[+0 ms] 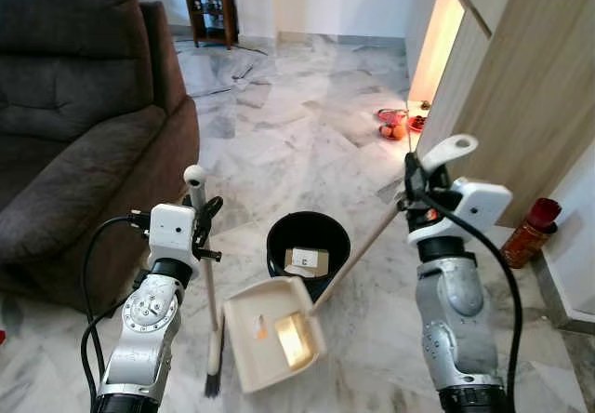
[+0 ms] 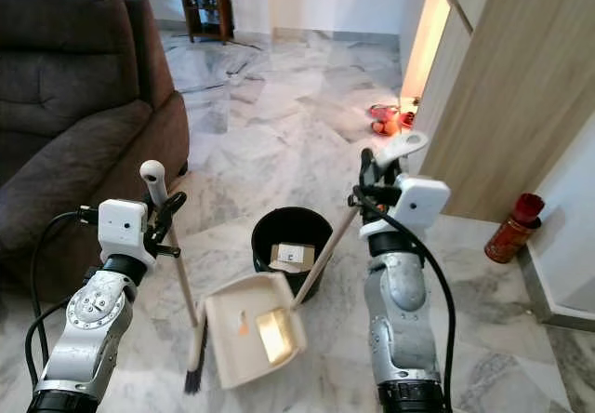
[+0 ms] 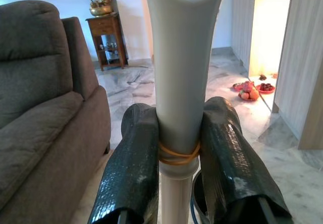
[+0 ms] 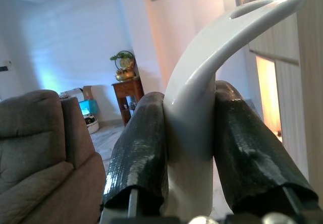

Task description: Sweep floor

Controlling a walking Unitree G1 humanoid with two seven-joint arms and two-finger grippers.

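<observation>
While the dark brown sofa [image 1: 74, 115] fills the robot's left side, grey-veined marble floor [image 1: 297, 106] spreads ahead toward a wooden side table [image 1: 209, 4] at the far wall, and a pale wood panel wall [image 1: 530, 78] rises on the right with a lit opening beside it. Plates of fruit [image 1: 395, 125] sit on the floor near that opening, and a red bottle [image 1: 530, 232] stands by the wall's base. Between the two arms a black bucket [image 1: 309, 246] stands on the floor with a small box inside it. Just in front of the bucket a cream dustpan [image 1: 272, 331] is held off the floor, its pan holding a little debris, its long handle slanting up to the right gripper [image 4: 189, 148], whose black fingers [image 4: 139, 153] are clamped on the curved white handle top. The broom [image 1: 211, 283] stands nearly upright left of the dustpan, bristles on the floor, and the left gripper [image 3: 176, 153] is clamped on its grey handle just below the looped end, beside a rubber band [image 3: 176, 156] round the shaft
</observation>
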